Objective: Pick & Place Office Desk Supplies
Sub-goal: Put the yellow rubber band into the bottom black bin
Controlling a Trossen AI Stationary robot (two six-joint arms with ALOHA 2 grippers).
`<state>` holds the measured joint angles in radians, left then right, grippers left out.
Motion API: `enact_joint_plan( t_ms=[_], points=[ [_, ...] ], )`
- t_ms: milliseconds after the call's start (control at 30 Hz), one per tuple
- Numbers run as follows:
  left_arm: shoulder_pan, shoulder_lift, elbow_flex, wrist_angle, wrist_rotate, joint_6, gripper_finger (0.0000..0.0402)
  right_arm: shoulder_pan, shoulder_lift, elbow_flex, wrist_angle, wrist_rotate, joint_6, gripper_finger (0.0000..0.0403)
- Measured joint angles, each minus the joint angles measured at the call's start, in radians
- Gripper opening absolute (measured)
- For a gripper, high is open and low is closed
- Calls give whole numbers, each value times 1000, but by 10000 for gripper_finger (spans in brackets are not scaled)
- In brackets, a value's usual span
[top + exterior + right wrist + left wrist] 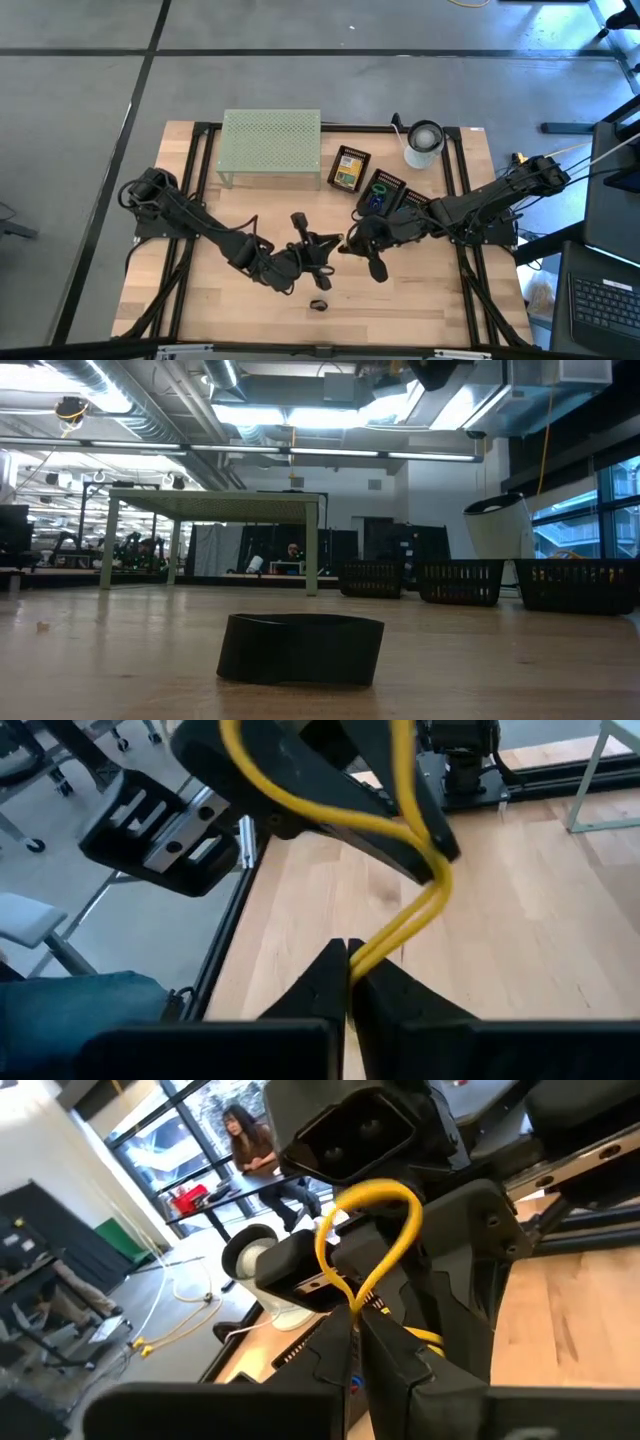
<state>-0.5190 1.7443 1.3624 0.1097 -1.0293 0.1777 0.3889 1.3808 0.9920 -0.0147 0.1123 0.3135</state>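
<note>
A: Right gripper (347, 982)?
B: Fingers pinched on a yellow rubber band (400, 935), mid-table.
A: Left gripper (385, 1342)?
B: Clamped on the same band, facing the right one (tips nearly meet).
A: Beyond?
B: Black band (319, 305) lies near the front edge; crayon boxes (349, 168) by the green rack (272, 147).

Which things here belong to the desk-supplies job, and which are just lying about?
Job: yellow rubber band, held by left gripper and right gripper mid-table; black band; crayon box.
Lying about: green rack; white cup.
</note>
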Motion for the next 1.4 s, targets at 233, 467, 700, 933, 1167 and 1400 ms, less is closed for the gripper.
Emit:
enact_joint_plan(
  t_ms=[233, 467, 700, 933, 1167, 1400],
  points=[
    [-32, 0, 0, -1, -54, -38, 73, -1, -7, 0, -12, -1, 75, 5],
    [-59, 0, 0, -112, -62, -148, 139, -25, -77, 21, -226, 27, 150, 2],
    [-76, 0, 0, -295, -89, -352, 149, -48, -147, 51, -562, 127, 285, 1],
    [-89, 0, 0, -384, -90, -453, 142, -63, -156, 56, -944, 143, 505, 1],
    [-102, 0, 0, -399, -92, -453, 140, -62, -153, 56, -1211, 135, 659, 0],
    [-105, 0, 0, -399, -92, -454, 140, -62, -152, 56, -1323, 152, 716, 0]
  ],
)
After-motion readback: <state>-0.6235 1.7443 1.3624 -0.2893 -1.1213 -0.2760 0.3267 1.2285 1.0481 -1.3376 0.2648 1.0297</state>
